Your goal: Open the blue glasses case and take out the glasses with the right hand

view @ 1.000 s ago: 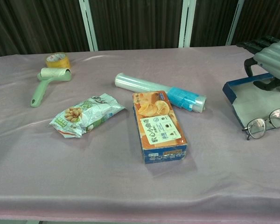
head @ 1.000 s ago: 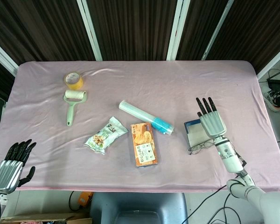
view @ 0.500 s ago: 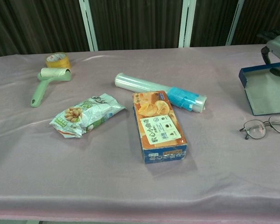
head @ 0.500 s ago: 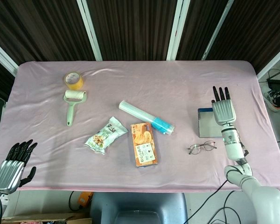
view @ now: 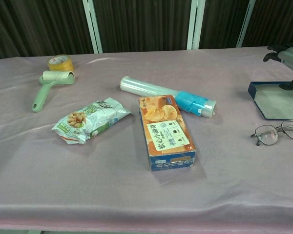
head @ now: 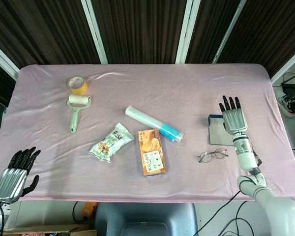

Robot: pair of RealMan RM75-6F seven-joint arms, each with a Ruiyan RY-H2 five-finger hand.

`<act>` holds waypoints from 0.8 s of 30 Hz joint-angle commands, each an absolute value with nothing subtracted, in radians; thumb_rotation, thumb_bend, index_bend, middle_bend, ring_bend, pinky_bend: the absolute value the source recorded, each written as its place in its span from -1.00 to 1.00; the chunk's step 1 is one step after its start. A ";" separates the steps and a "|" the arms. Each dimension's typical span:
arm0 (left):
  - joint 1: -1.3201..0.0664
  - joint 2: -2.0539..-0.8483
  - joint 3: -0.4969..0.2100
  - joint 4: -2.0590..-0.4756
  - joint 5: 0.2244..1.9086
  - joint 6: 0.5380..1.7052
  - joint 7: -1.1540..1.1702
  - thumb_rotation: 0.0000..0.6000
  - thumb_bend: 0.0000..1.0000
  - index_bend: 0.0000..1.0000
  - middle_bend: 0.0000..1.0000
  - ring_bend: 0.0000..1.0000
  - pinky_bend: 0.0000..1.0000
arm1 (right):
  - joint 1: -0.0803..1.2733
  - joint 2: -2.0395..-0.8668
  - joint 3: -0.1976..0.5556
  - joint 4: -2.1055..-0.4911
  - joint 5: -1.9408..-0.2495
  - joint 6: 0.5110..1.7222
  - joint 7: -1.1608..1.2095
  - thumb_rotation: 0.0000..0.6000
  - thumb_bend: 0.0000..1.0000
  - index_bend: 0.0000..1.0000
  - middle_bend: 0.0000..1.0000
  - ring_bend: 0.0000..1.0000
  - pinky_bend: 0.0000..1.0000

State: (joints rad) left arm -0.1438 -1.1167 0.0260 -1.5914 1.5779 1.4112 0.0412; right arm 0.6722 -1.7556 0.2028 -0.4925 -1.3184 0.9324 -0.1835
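Head view shows your right hand (head: 230, 118) flat over the right side of the blue glasses case (head: 217, 130), fingers spread and holding nothing, with the glasses (head: 212, 155) lying free on the counter (head: 187, 88) just in front of the case and apart from it. Since 1 second ago that has changed a good deal: then the case sat closer to you with the glasses half on it and touching its edge, and your hand covered both; now the case lies further back and flat, the glasses sit clear of it on the cloth, and your hand has drawn back and to the right. You can reasonably judge the task as good as done, since the case lies open and the glasses are out; what remains is only to clear the hand away. In the chest view the right hand (view: 288, 56) is cut off by the frame edge, so you see only fingertips and part of the palm above the case (view: 276, 100), and whether it touches the case cannot be told. The glasses (view: 278, 132) are also clipped at the right border there. Your left hand (head: 12, 177) hangs at the near left corner, off the counter, fingers loosely parted and empty.
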 commanded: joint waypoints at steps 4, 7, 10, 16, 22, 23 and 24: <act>-0.140 -1.116 0.028 -1.593 1.583 1.420 0.040 1.00 -0.13 -1.00 -1.00 -1.00 -0.86 | 0.573 -1.526 0.119 -0.876 -1.447 1.145 -0.123 1.00 -0.12 -0.29 -0.98 -1.00 -1.00; -0.137 -1.114 0.030 -1.594 1.588 1.427 0.037 1.00 -0.13 -1.00 -1.00 -1.00 -0.86 | 0.530 -1.432 0.069 -1.042 -1.490 1.182 -0.138 1.00 -0.11 -0.19 -0.98 -1.00 -1.00; -0.137 -1.113 0.030 -1.595 1.590 1.427 0.035 1.00 -0.13 -1.00 -1.00 -1.00 -0.86 | 0.496 -1.356 0.017 -1.169 -1.522 1.185 -0.144 1.00 -0.11 -0.14 -0.98 -1.00 -1.00; -0.133 -1.113 0.032 -1.594 1.595 1.435 0.034 1.00 -0.13 -1.00 -1.00 -1.00 -0.86 | 0.461 -1.312 -0.043 -1.226 -1.554 1.172 -0.158 1.00 -0.12 -0.06 -0.98 -1.00 -1.00; -0.132 -1.111 0.031 -1.592 1.594 1.437 0.027 1.00 -0.13 -1.00 -1.00 -1.00 -0.86 | 0.454 -1.341 -0.049 -1.166 -1.536 1.127 -0.148 1.00 -0.12 -0.02 -0.98 -1.00 -1.00; -0.133 -1.112 0.031 -1.592 1.594 1.437 0.027 1.00 -0.13 -1.00 -1.00 -1.00 -0.86 | 0.456 -1.351 -0.049 -1.153 -1.535 1.117 -0.141 1.00 -0.12 -0.01 -0.98 -1.00 -1.00; -0.133 -1.112 0.031 -1.592 1.594 1.435 0.028 1.00 -0.13 -1.00 -1.00 -1.00 -0.86 | 0.459 -1.359 -0.049 -1.144 -1.535 1.110 -0.135 1.00 -0.12 0.00 -0.98 -1.00 -1.00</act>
State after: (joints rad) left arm -0.1330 -1.1118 0.0308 -1.5921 1.5942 1.4358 0.0276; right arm 0.4571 -1.3441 -0.0482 -1.1608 -1.5386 1.1246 -0.1458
